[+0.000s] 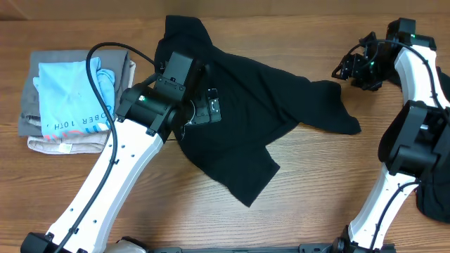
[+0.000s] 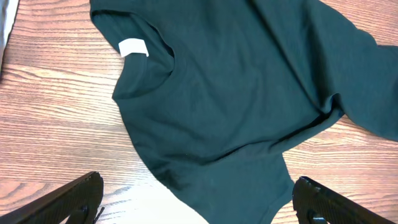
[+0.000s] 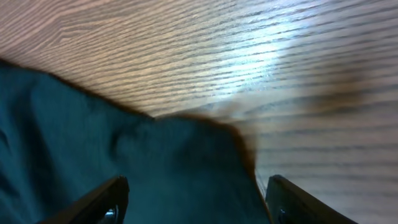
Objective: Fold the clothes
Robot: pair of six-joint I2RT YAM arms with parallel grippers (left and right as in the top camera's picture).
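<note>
You hold the left gripper [image 2: 196, 186] wide open above the black T-shirt [image 2: 236, 93] near its collar [image 2: 149, 78] at upper left, and the right gripper [image 3: 196, 183], jaws apart, over a corner of its bottom hem, probably to pinch both.

The T-shirt [image 1: 239, 105] is plain black with no print. In both wrist views it reads as a very dark green-black, and the label [image 2: 133, 47] at its collar is white. A second garment [image 1: 432, 200] at the right edge is black too. The desk [image 1: 316, 190] is warm brown wood with fine darker grain lines. In the stack, the top shirt [image 1: 70, 95] is light blue with dark lettering, lying over a grey garment [image 1: 27, 105] and a beige garment [image 1: 63, 145]. Both arms, the left arm [image 1: 112, 176] and the right arm [image 1: 418, 70], have white links and black joints. The cable [image 1: 95, 60] is black. The left end effector [image 2: 198, 199] and the right end effector [image 3: 196, 202] are black.
</note>
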